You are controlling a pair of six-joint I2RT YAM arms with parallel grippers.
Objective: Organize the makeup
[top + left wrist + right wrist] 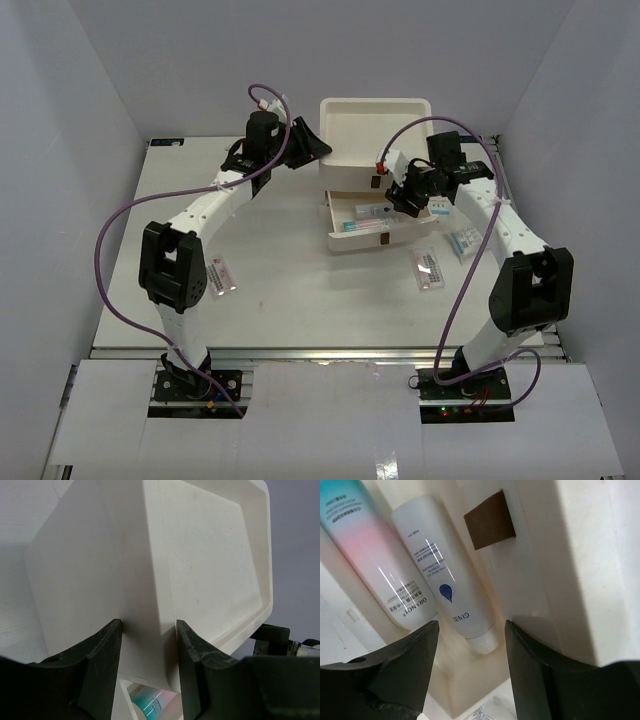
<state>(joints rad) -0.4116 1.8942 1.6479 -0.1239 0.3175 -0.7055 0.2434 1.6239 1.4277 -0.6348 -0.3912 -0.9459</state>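
Observation:
The white two-drawer box stands at the back middle, with its lower drawer pulled out. Two tubes lie side by side in that drawer: a pink-and-teal one and a plain white one. My left gripper is shut on the box's near-left corner, one finger on each wall. The teal tube shows below that corner. My right gripper is open just above the drawer's front right corner, with the white tube's cap between its fingers but untouched. Flat sachets lie on the table.
A brown handle sits on the drawer front above the open drawer. Part of a sachet shows just outside the drawer's corner. Purple cables loop over both arms. White walls close in the table at the left, back and right.

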